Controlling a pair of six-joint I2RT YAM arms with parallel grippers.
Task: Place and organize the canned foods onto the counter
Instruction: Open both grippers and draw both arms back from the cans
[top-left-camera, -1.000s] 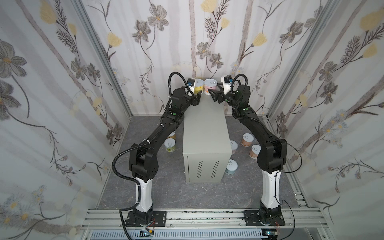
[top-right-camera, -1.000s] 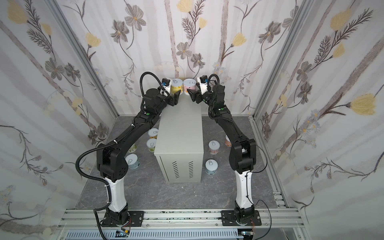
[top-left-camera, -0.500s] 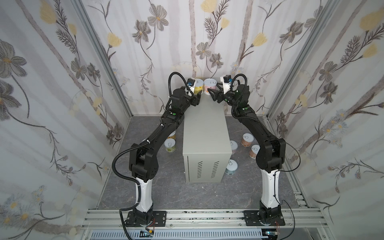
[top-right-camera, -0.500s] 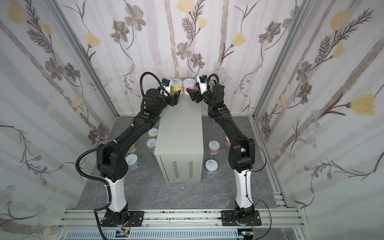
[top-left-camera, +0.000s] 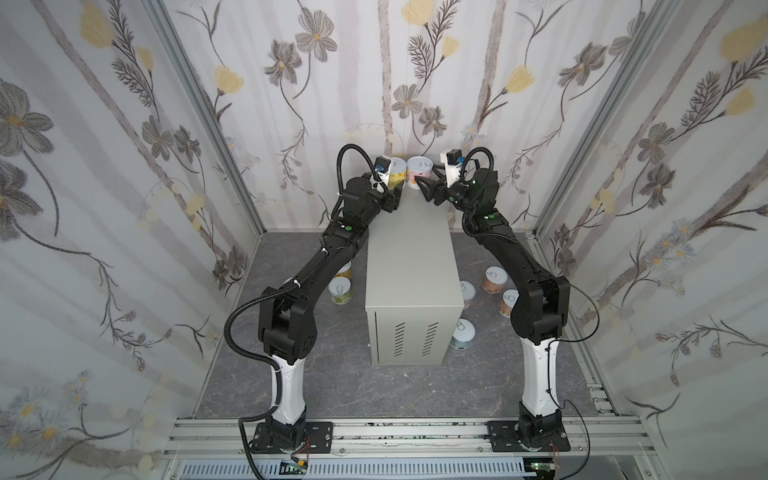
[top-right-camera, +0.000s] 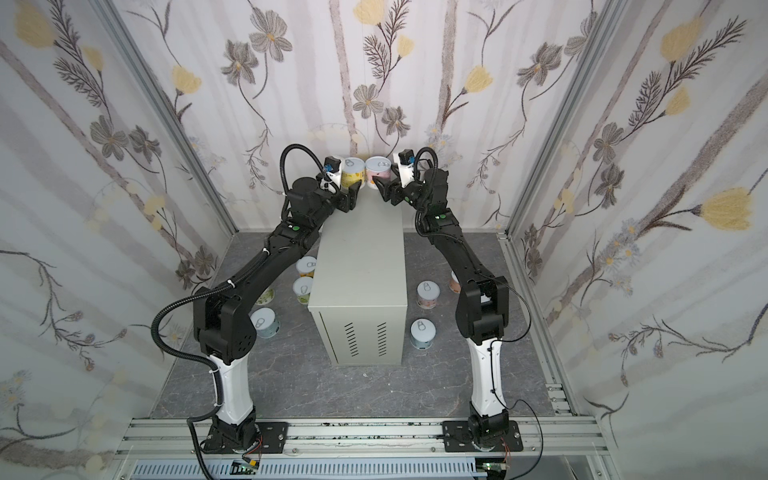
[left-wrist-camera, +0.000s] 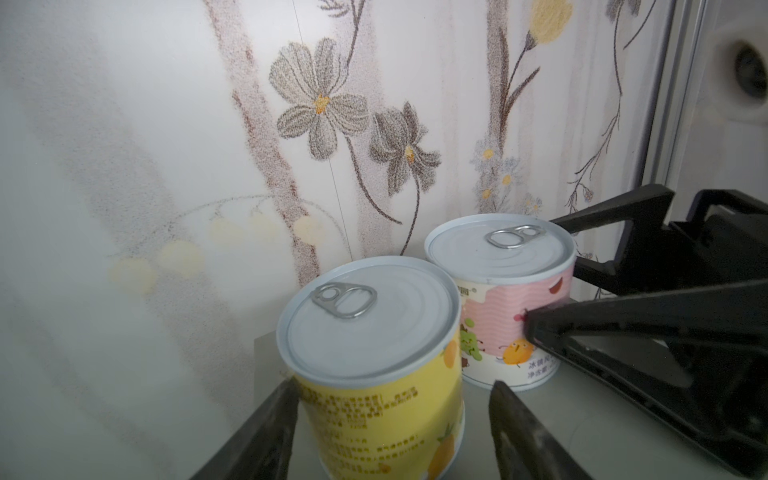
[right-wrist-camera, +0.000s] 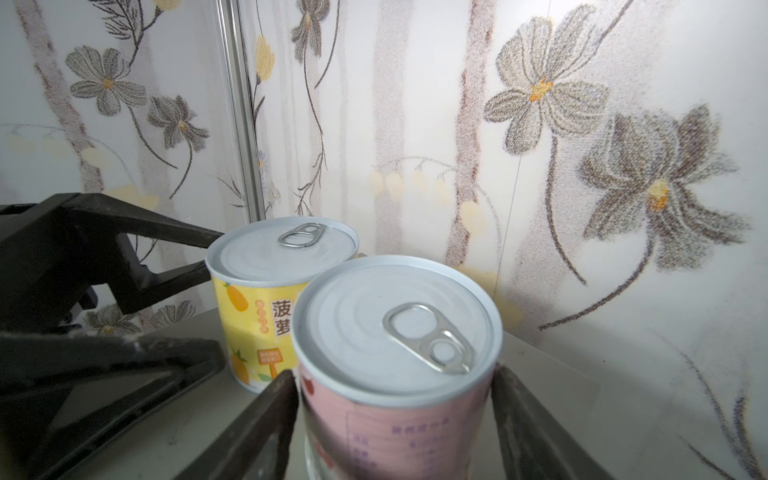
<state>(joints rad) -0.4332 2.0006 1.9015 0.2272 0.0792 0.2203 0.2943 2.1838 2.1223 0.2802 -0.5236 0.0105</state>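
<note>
Both arm bases sit bolted to the aluminium rail (top-left-camera: 415, 434) at the near edge. Ahead of them the dark marbled floor (top-left-camera: 374, 386) lies open up to the vent slits (top-left-camera: 415, 338) on the front of the counter (top-left-camera: 411, 249).

Canned foods stand upright on the floor along the counter's two long sides. On its left side, a blue-labelled can (top-right-camera: 266, 323) is half hidden behind the left arm (top-right-camera: 249, 286). A second can (top-right-camera: 267, 296) shows only a sliver of label under the forearm, and two more (top-right-camera: 303, 289) (top-right-camera: 308, 266) stand just beside the counter wall.

On its right side, a light blue can (top-left-camera: 462, 333) stands near the front corner. A pink-labelled floor can (top-left-camera: 467, 291) is cut off there by the counter's top edge, and an orange can (top-left-camera: 494, 279) stands clear. One further can (top-left-camera: 509, 302) is partly covered by the right arm (top-left-camera: 536, 299).

The counter top gives open room between the forearms, from its near edge almost to its far edge. At that far edge, close to the wallpapered back wall (top-left-camera: 386, 83), the yellow can (left-wrist-camera: 374, 357) and the pink can (right-wrist-camera: 395, 332) stand upright side by side. Whether they touch cannot be told.

The left end effector (left-wrist-camera: 393, 384) straddles the yellow can unclenched. One finger (left-wrist-camera: 274, 415) meets the label, while the other (left-wrist-camera: 519, 424) stands off with a gap showing. The right end effector (right-wrist-camera: 397, 372) flanks the pink can, both fingers close to its sides. Whether it presses on the can or is merely placed there cannot be told.
</note>
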